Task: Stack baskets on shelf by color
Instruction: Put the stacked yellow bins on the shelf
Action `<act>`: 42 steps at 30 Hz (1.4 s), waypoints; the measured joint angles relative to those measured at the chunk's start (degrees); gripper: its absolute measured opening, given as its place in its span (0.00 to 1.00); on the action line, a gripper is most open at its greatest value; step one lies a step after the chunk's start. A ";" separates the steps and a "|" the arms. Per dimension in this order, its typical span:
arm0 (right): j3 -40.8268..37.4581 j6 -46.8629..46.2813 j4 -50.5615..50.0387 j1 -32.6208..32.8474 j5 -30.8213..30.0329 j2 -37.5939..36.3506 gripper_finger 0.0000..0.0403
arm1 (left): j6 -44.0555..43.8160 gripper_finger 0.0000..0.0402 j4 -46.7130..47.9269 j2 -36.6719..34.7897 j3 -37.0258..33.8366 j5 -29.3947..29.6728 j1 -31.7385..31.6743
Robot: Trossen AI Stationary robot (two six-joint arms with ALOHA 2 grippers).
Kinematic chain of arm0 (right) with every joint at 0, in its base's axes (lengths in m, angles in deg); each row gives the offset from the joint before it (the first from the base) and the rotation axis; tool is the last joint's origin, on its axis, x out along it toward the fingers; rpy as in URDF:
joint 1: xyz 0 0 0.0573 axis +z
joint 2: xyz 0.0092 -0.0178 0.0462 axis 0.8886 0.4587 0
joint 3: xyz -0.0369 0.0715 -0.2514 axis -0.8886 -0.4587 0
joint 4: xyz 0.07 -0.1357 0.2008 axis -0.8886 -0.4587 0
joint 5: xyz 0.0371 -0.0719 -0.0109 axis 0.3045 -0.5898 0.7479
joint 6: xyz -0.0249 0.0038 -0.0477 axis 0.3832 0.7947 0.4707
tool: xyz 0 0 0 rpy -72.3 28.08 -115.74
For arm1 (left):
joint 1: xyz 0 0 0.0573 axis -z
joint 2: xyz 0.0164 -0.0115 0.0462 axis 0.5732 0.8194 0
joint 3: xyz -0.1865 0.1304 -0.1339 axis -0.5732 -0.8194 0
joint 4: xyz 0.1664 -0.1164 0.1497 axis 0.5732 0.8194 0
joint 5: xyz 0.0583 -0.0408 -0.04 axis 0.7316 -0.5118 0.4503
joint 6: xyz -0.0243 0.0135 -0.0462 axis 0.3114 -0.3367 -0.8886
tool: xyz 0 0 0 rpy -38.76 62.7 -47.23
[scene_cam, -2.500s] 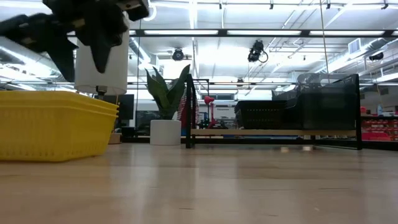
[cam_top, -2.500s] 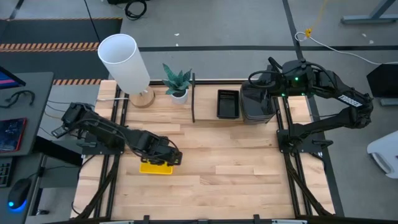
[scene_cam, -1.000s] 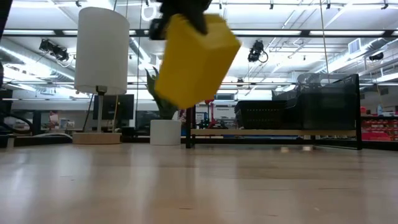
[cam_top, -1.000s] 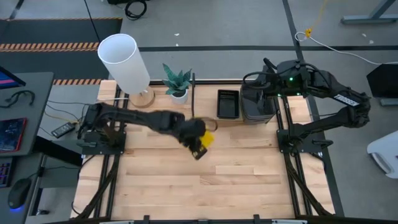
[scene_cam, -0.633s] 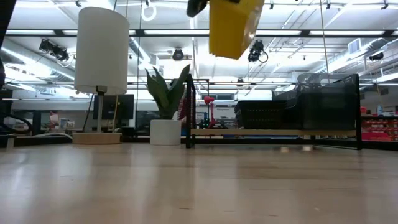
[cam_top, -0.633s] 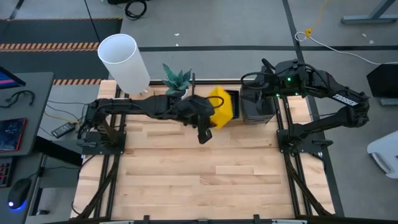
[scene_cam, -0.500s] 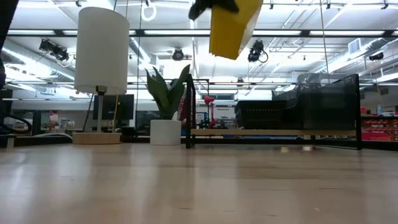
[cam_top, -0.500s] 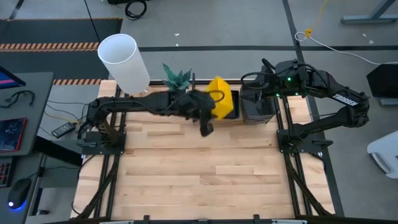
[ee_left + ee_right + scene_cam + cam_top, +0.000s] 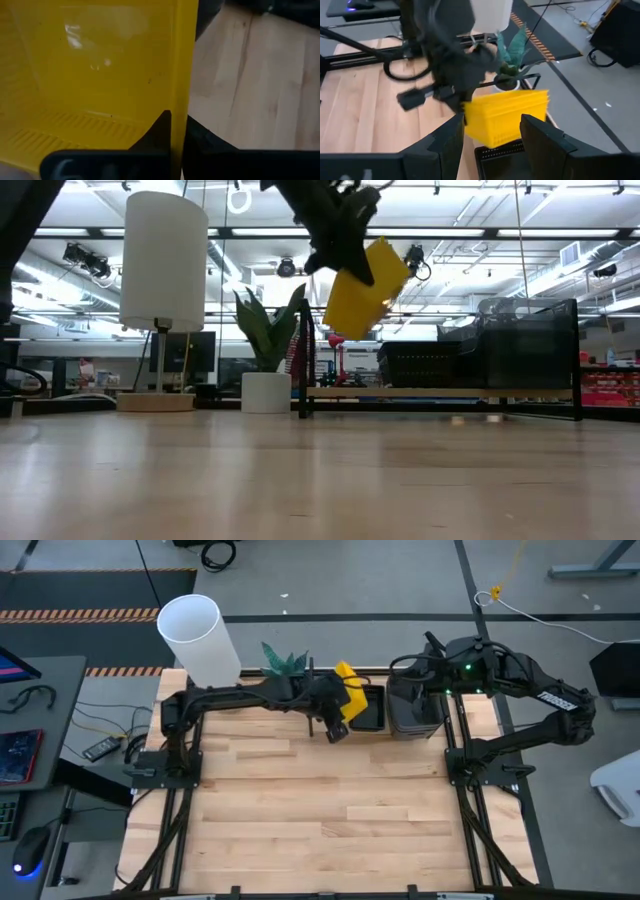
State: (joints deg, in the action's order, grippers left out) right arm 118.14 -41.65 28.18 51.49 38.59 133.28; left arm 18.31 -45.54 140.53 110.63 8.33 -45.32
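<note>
L gripper (image 9: 338, 708) is up off the table at the far centre, arm stretched across from the left base. Its fingers (image 9: 165, 131) are pinched nearly closed on the thin side wall of the yellow baskets (image 9: 350, 700). These are smooth glossy plastic with fine ribbing low on the wall, rectangular, nested as a stack per the R wrist view. Stack hangs tilted in the air, one corner down, above the left end of the shelf (image 9: 440, 392) and just over the black mesh basket (image 9: 367, 708).

Shelf: thin black metal bars, upright posts, pale wood board, set along the far edge of the table (image 9: 330, 820), which is light butcher-block planks with visible grain.

Black mesh basket sits on the shelf board, narrow and rectangular, open-grid walls. Just right of it, touching or nearly so, are the dark grey baskets (image 9: 412, 705), larger, rounded corners, matte; count not clear.

R gripper (image 9: 487, 132) is held high at the far right over the grey baskets, fingers well apart, nothing between them; it faces toward the yellow stack.

Other items at far left: white cylindrical lamp (image 9: 198, 638) on a round wooden base, smooth shade; small plant (image 9: 284, 665) with stiff pointed leaves in a white pot, just left of the shelf post.
</note>
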 joint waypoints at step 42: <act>0.00 0.46 0.05 -0.06 -0.31 -1.35 0.49 | 15.29 0.04 40.26 21.45 29.83 5.43 0.28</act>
State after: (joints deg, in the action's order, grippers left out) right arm 118.14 -41.19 28.23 51.43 38.28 131.93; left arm 33.60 -5.28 161.98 140.46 13.76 -45.05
